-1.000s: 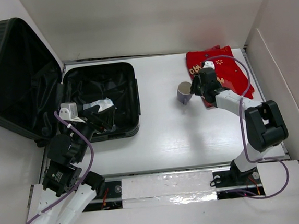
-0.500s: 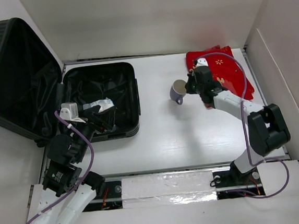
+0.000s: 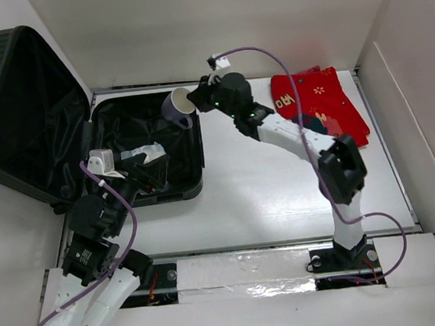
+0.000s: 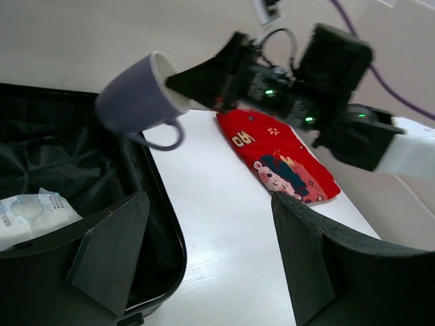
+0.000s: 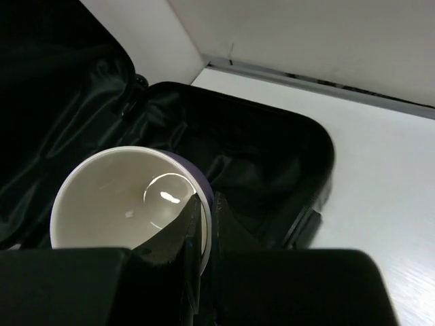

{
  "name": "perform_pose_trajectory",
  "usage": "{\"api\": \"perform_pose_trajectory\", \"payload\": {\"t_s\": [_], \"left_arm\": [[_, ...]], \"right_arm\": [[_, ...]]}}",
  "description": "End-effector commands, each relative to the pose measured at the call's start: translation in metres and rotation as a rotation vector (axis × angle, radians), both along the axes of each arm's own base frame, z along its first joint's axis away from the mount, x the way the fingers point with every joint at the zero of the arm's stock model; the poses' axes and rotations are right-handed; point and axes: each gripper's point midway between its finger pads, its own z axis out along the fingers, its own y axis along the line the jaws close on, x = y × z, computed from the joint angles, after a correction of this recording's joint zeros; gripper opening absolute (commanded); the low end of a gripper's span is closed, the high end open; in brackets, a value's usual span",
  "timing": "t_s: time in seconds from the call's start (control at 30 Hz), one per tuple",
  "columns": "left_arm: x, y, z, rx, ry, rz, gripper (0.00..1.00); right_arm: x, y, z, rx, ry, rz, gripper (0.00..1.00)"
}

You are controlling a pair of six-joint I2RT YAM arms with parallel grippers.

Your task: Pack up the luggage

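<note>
Far left of the worktop (image 3: pixel 266 197): luggage (image 3: pixel 22 111), lying open, lid thrown back, base flat, black lining bare over most of it. Far right, well apart from it: red cloth (image 3: pixel 327 107) with a cartoon print, lying flat, not yet packed.

Right tool (image 3: pixel 192 103) stretched across to the far right corner of the luggage base and clenched on the rim of a mug (image 3: pixel 174 106), one finger inside, one outside. Mug purple outside, white inside, held in the air tipped on its side, mouth toward the tool, handle hanging down, over the rim of the base rather than deep inside. Left tool (image 4: pixel 204 251) released, nothing between its fingers, hovering high by the near edge of the base. Small white packet (image 3: pixel 142 152) already on the lining, near the left tool.

Step in hand, judging by this: carrying the mug in for packing. Next, most likely: move further over the open base, lower until the mug meets a bare patch of lining clear of the packet, then let go. After that, red cloth left to fetch.
</note>
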Motion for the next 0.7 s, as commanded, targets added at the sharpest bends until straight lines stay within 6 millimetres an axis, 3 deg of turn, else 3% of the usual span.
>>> {"api": "perform_pose_trajectory", "payload": {"t_s": [0.0, 0.07, 0.1, 0.13, 0.33, 0.4, 0.67], "left_arm": [[0.004, -0.001, 0.006, -0.001, -0.032, 0.004, 0.7], [0.004, 0.0, 0.006, -0.002, -0.033, 0.007, 0.7], [0.005, 0.0, 0.006, -0.001, -0.031, 0.009, 0.7], [0.005, -0.001, 0.005, 0.0, -0.029, 0.006, 0.7], [0.006, -0.003, 0.003, 0.004, -0.021, -0.002, 0.7], [0.007, -0.005, 0.002, 0.006, -0.018, -0.01, 0.7], [0.007, -0.004, 0.004, 0.004, -0.024, -0.004, 0.7]], "right_arm": [[0.024, 0.034, 0.028, 0.065, -0.087, -0.008, 0.0], [0.032, 0.051, 0.024, 0.022, -0.111, -0.03, 0.0], [0.039, 0.052, 0.054, 0.05, -0.163, -0.052, 0.0], [0.05, 0.062, 0.02, -0.013, -0.12, -0.075, 0.0], [0.079, 0.065, 0.012, -0.073, -0.17, -0.19, 0.0], [0.086, 0.064, -0.002, -0.115, -0.175, -0.211, 0.0], [0.086, 0.076, -0.048, -0.251, -0.176, -0.233, 0.0]]}}
